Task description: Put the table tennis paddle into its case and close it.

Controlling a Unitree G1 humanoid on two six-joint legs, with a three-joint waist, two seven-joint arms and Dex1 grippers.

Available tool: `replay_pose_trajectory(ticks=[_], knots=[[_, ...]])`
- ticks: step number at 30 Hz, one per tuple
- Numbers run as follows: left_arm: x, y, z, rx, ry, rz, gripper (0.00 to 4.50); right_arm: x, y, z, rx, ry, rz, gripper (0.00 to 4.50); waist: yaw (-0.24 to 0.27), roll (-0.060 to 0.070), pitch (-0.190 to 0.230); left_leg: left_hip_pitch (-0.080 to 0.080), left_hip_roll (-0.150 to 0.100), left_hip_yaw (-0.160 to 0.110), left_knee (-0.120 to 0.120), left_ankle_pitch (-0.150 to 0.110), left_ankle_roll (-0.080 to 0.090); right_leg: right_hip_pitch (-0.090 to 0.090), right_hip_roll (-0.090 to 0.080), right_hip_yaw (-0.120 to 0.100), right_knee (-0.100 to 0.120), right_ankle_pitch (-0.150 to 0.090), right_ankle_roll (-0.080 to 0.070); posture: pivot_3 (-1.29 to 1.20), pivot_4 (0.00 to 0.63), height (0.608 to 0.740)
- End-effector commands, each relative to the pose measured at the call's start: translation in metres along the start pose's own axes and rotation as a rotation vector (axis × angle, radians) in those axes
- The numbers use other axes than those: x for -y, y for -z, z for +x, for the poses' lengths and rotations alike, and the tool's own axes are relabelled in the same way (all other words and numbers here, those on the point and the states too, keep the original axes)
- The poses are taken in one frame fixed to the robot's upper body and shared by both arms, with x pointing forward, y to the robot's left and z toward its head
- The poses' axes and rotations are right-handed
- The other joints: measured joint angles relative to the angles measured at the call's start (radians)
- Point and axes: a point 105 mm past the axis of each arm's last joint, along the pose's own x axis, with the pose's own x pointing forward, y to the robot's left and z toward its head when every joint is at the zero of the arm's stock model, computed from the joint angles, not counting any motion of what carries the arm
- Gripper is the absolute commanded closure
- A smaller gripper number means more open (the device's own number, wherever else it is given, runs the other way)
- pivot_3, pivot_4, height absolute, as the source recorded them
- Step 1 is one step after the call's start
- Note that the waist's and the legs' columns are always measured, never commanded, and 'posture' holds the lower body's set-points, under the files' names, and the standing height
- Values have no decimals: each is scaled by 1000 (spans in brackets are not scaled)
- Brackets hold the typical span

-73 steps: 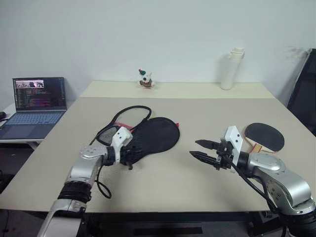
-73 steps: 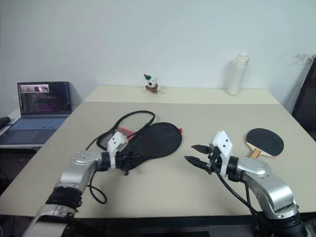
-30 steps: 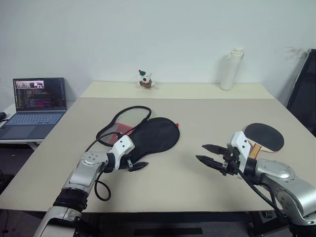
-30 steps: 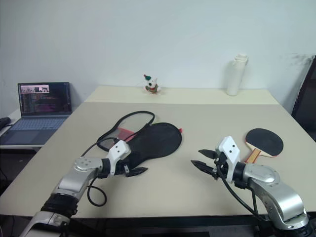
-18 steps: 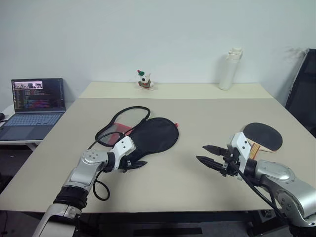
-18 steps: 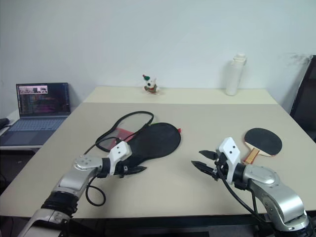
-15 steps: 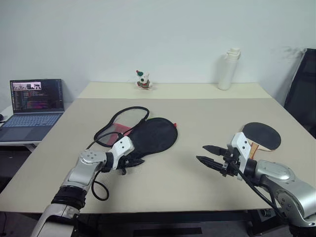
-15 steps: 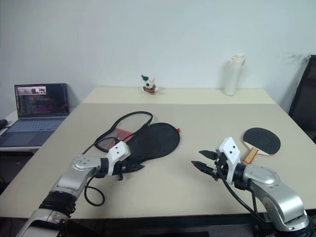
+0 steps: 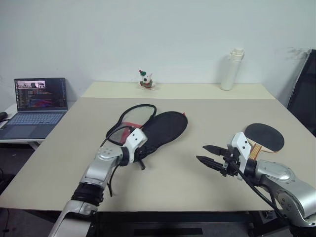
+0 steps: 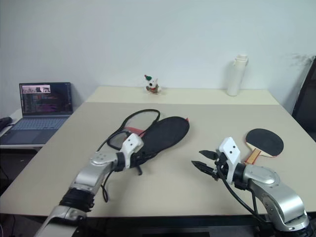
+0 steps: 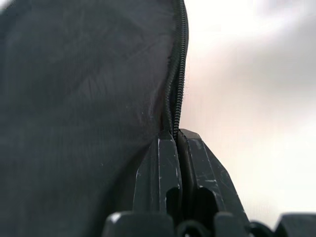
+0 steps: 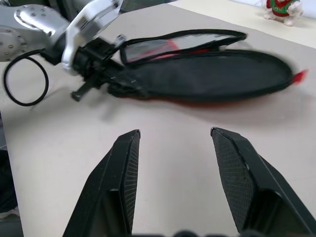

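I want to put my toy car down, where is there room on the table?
Bare table lies between the case and the paddle, and behind them up to the bottle. Crowded where the left hand grips the case.

Left hand (image 12: 114, 85) gripping case (image 12: 207, 76)

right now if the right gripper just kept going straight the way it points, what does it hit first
Most likely the case. The right gripper, fingers open, points across bare table at its black side, with the left gripper shut on the case's near end. Height is hard to judge; it might skim over it.
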Motion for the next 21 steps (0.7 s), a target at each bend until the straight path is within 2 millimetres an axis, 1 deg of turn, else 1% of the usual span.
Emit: replay_pose_trajectory(ticks=[1,2,5,7,12,15,16,17,18,19,21], knots=[[5,-26,20,71,11,42,4464,1,-13,-3,39,8,-41,2024,-1,0,0,0,0,0,0,0,0,0,0,0,0,0,0,0,150,740],[6,-28,24,76,12,42,4464,1,-13,-3,39,8,-41,2024,-2,0,0,0,0,0,0,0,0,0,0,0,0,0,0,0,150,740],[12,-38,46,101,0,22,4464,1,-13,-3,39,11,-42,2024,-2,0,0,0,0,0,0,0,0,0,0,0,0,0,0,0,150,740],[12,-38,55,93,-22,15,4464,1,-13,-3,39,13,-43,2024,-2,-1,0,0,0,0,0,0,0,0,0,0,0,0,0,0,150,740],[21,-31,60,81,21,-28,4464,0,-12,-5,37,19,-44,2024,-8,-1,0,0,0,1,-1,0,0,-1,1,0,0,0,0,0,150,740],[24,-27,57,84,30,-45,3835,1,-12,-4,35,23,-42,2024,-7,-1,0,0,0,0,-1,0,0,0,1,0,0,0,0,0,150,740],[25,-27,55,87,34,-50,3436,1,-12,-4,35,23,-41,2024,-7,-1,0,0,0,0,0,0,0,0,1,0,0,0,0,0,150,740],[27,-26,54,90,45,-54,3191,1,-12,-3,36,22,-41,2024,-7,-1,0,0,0,1,0,0,0,0,1,0,0,0,0,0,150,740],[29,-26,51,92,58,-51,2731,1,-12,-3,36,22,-39,2024,-7,-1,0,0,0,1,0,0,0,0,1,0,0,0,0,0,150,740],[34,-26,47,96,91,-45,2464,1,-12,-2,37,20,-37,2024,-7,-1,0,0,0,1,0,0,0,0,1,0,0,0,0,0,150,740],[40,-24,37,101,128,-31,1747,2,-13,-1,41,19,-33,2024,-8,-1,0,0,0,1,-1,0,0,-1,1,0,0,0,0,0,150,740]])
